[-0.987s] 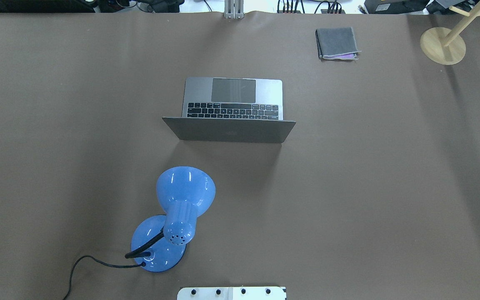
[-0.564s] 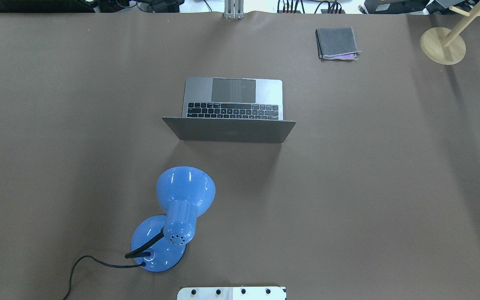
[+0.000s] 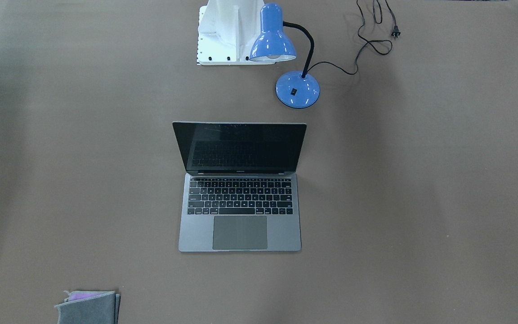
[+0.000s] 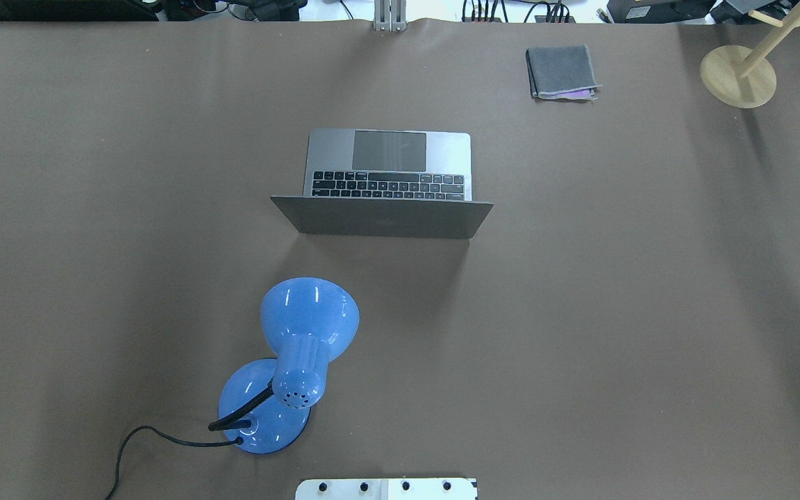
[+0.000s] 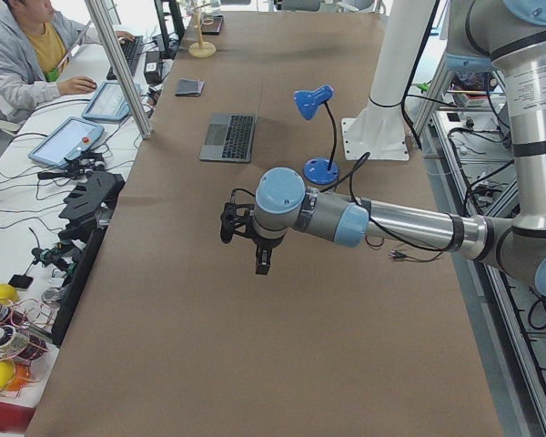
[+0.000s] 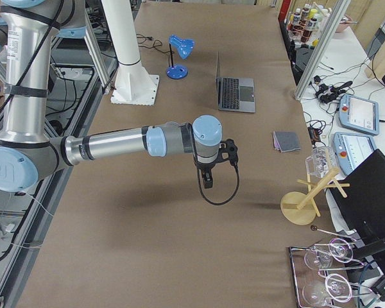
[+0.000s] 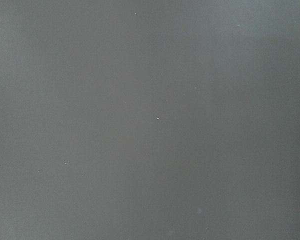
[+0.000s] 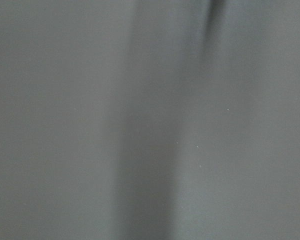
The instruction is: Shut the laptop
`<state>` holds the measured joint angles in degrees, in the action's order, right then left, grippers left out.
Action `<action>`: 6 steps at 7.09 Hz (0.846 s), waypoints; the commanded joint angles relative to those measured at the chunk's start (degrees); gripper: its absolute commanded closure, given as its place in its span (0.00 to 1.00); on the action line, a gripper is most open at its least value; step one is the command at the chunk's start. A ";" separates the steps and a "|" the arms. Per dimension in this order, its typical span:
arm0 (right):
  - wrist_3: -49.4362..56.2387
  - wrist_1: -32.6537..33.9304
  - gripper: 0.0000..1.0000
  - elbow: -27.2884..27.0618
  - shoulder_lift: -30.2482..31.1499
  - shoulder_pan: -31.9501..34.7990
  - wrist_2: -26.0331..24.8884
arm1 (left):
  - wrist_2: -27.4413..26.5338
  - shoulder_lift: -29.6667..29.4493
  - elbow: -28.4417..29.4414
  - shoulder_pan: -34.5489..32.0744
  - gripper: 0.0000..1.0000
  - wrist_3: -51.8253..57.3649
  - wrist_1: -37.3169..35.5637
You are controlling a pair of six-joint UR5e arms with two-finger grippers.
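Through the front-facing camera I see the slim space-grey metal laptop [image 3: 239, 225] with black keys lying open at the middle of the brown tabletop [image 3: 421, 202]. Its black glossy screen is raised on the robot's side. A blue gooseneck desk lamp [image 3: 297, 90] stands near it behind the screen, and a small folded grey cloth [image 3: 88, 308] lies well apart by the operators' edge. Overhead, the back of the lid faces me with the keyboard beyond it, and a pale wooden stand with a round base [image 4: 738, 76] sits in the far right corner. From the left end, the left arm [image 5: 400, 223] hangs over bare tabletop, well apart from the laptop, and I cannot tell how the left jaws stand. From the right end, the right arm [image 6: 109, 144] hangs likewise, and I cannot tell how the right jaws stand either. Both wrist cameras give me only plain tabletop.
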<state>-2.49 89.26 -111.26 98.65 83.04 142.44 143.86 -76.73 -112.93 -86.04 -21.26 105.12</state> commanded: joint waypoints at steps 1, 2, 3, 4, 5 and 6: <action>-23.50 -17.11 0.06 -3.17 -0.56 -10.73 -0.58 | -0.51 -3.66 -0.45 11.72 0.12 -26.70 16.99; -35.45 -22.07 0.09 -4.92 -2.74 -16.71 -3.37 | -0.69 -7.95 -1.76 16.48 0.16 -34.56 17.14; -45.14 -22.29 0.14 -8.16 -5.11 -22.51 -5.92 | -0.78 -11.39 -2.03 20.44 0.19 -39.94 17.14; -53.85 -22.29 0.27 -9.67 -8.79 -27.79 -7.16 | -2.87 -14.99 -2.04 25.52 0.27 -45.65 17.05; -60.29 -22.29 0.52 -9.68 -12.74 -32.02 -8.31 | -6.89 -17.46 -2.12 30.88 0.46 -50.15 17.05; -64.18 -22.12 0.85 -9.59 -15.04 -36.76 -12.23 | -11.19 -19.49 -2.04 35.72 0.85 -53.33 16.97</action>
<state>-60.04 67.13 -120.59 87.18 52.19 133.84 137.50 -93.27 -114.96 -56.56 -69.69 122.11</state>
